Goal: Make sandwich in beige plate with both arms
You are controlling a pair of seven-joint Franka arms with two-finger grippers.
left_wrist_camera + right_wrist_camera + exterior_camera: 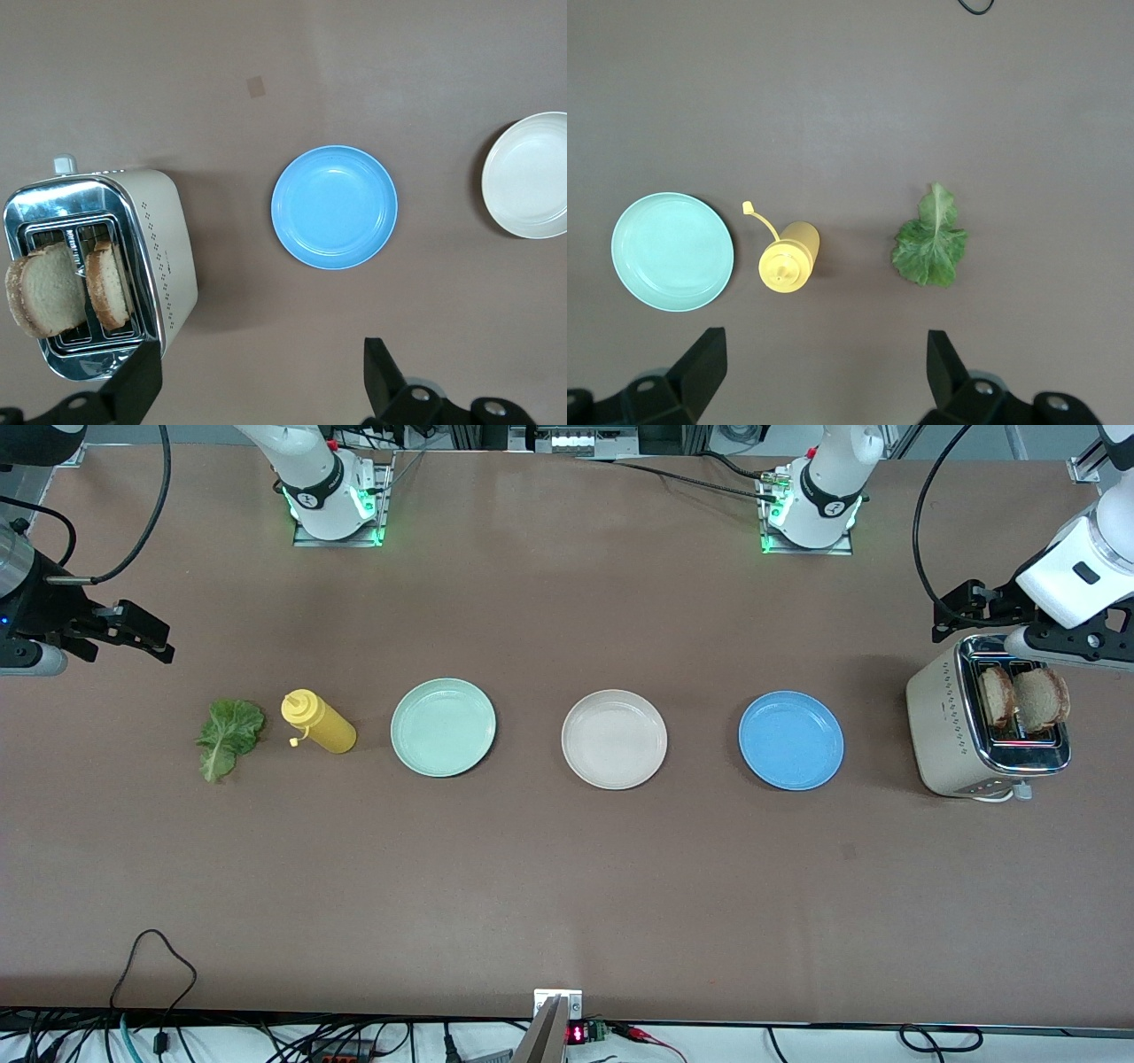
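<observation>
The empty beige plate (pixel 614 740) (pixel 530 177) sits mid-table between a mint-green plate and a blue plate. Two brown-crusted toast slices (pixel 997 695) (pixel 1041 700) (pixel 44 292) (pixel 108 283) stand up out of the toaster (pixel 943 726) (pixel 164 239) at the left arm's end. A green lettuce leaf (pixel 230 735) (pixel 930 252) lies flat at the right arm's end. My left gripper (pixel 992 615) (pixel 257 381) hangs open above the toaster's edge, holding nothing. High over bare table close to the lettuce, my right gripper (pixel 115 633) (pixel 824 376) is open and empty.
A yellow squeeze bottle (pixel 319 722) (pixel 788 257) lies between the lettuce and the mint-green plate (pixel 443 726) (pixel 671 252). The blue plate (pixel 791 741) (pixel 334 207) sits between the beige plate and the toaster. Cables hang along the table's front edge.
</observation>
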